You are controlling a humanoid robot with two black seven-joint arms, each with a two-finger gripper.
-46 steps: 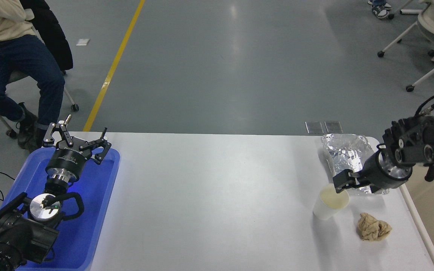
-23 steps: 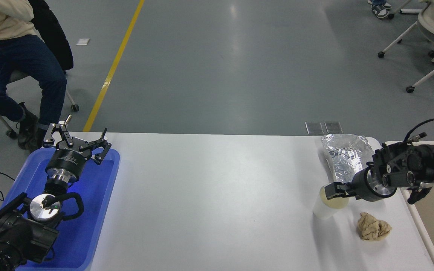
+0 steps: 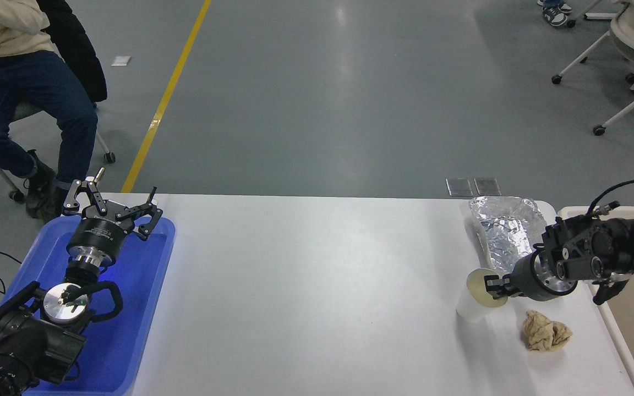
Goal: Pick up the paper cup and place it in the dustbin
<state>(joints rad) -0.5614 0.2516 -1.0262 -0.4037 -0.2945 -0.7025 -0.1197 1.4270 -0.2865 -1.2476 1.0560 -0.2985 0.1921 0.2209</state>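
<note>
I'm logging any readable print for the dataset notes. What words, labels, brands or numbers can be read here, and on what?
None can be read.
The left gripper has pale marks on its black body, too small to read.
The paper cup, foil tray, blue tray and dustbin show no print.

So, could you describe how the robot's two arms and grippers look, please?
Both arms are black. The left gripper has thin black linkage fingers with small silver joints on a round black body, with a polished silver ring below it; a silver disc with a looped black cable sits at its wrist. The right gripper has short black fingers on a silver-faced cylinder, with a black cable arching above the arm.
</note>
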